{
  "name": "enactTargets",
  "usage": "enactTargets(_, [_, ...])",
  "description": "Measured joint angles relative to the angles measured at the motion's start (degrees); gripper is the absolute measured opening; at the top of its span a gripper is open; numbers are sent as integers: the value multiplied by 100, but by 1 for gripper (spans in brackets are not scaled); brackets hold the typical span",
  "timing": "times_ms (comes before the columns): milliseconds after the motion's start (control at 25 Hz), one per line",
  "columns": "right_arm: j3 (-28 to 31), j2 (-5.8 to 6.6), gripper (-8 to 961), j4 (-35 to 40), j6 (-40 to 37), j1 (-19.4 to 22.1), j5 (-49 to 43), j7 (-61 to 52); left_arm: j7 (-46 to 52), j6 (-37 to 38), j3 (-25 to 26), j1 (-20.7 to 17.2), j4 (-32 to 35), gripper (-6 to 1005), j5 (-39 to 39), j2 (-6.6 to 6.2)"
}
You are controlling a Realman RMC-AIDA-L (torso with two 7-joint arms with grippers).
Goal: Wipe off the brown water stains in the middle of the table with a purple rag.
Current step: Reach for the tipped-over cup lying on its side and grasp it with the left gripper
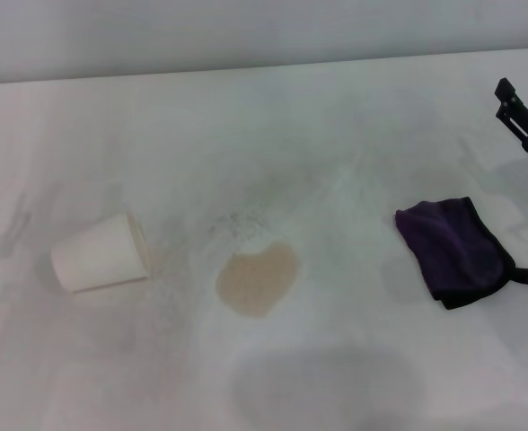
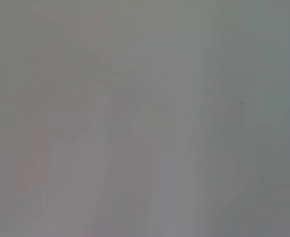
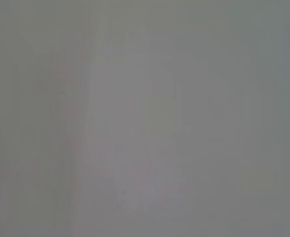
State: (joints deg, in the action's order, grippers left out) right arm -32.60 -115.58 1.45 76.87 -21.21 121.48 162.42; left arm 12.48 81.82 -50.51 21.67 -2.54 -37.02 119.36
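Note:
The brown water stain (image 1: 258, 280) is a pale tan, roughly heart-shaped blotch in the middle of the white table (image 1: 336, 135). The purple rag (image 1: 457, 251) lies folded and flat to the right of the stain, dark purple with black edging and a small black loop at its near right corner. Part of my right gripper (image 1: 522, 115) shows as a black piece at the right edge of the head view, beyond the rag and apart from it. My left gripper is out of view. Both wrist views show only plain grey.
A white paper cup (image 1: 101, 253) lies on its side to the left of the stain, its mouth towards the stain. Faint grey speckles (image 1: 233, 220) lie just behind the stain. The table's far edge meets a grey wall (image 1: 246, 36).

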Motion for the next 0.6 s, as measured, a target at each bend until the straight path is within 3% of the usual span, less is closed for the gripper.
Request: enactTargets(600, [70,2,857,13,71,36,-2,187,0,35,7,-48,0,892,184,9])
